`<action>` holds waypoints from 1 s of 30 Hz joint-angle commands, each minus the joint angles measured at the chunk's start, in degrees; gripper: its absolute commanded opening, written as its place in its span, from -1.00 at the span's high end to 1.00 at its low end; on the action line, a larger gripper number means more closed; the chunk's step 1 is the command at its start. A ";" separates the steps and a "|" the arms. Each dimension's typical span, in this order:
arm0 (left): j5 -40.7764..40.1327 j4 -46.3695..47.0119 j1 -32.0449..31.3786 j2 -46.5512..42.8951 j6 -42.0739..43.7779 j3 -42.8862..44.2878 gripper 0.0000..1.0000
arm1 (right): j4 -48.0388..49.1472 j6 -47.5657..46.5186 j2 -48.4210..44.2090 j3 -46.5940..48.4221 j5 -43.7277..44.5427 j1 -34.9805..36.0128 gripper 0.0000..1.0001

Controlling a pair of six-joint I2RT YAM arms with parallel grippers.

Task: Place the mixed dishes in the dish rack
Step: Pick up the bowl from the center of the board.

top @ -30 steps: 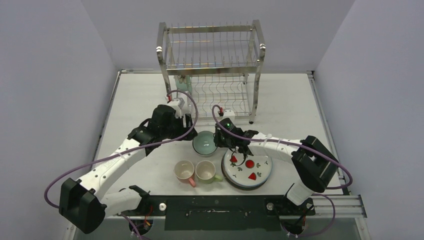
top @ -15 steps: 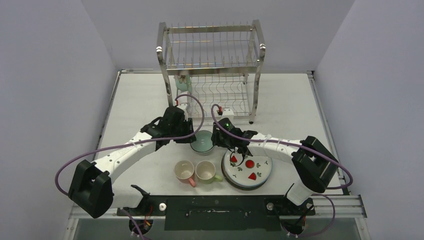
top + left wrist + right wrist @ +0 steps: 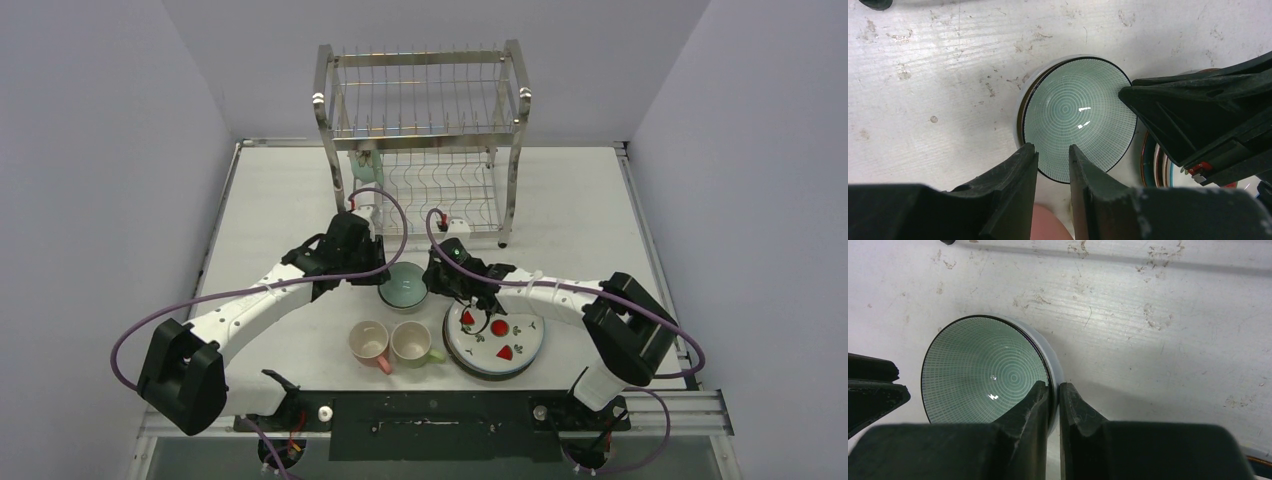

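A mint-green bowl (image 3: 405, 288) (image 3: 1078, 115) (image 3: 983, 370) sits upright on the table between both arms. My right gripper (image 3: 431, 285) (image 3: 1054, 387) is shut on its right rim, one finger inside and one outside. My left gripper (image 3: 385, 273) (image 3: 1052, 150) hovers over the bowl's opposite rim with its jaws a narrow gap apart, pinching nothing. The strawberry plate (image 3: 495, 338) lies on other plates under the right arm. A pink mug (image 3: 368, 343) and a green mug (image 3: 412, 343) stand in front of the bowl. The dish rack (image 3: 420, 130) stands at the far end.
A mint-green dish (image 3: 364, 158) sits at the left of the rack's lower tier. The plate stack's edge (image 3: 1150, 160) lies just right of the bowl. The bowl is right below my left fingers. Grey walls close both sides.
My left arm came down at the bowl and its jaws narrowed. The right gripper closed onto the bowl's rim. The bowl shifted slightly left.
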 commanded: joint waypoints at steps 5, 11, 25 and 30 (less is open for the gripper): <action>-0.88 1.13 -0.30 1.36 0.51 3.04 0.34 | 10.42 3.79 -4.28 -2.24 -1.49 -0.38 1.00; -2.20 -0.14 -0.30 2.81 0.34 3.85 0.24 | 12.77 4.85 -4.79 -3.83 -1.82 -0.51 1.00; -4.60 -4.78 -1.32 7.65 0.70 6.83 0.28 | 13.58 5.05 -6.03 -4.88 -1.35 -0.51 1.00; -5.17 -5.48 -1.91 9.04 0.81 7.51 0.33 | 13.67 5.06 -6.31 -5.06 -1.29 -0.45 1.00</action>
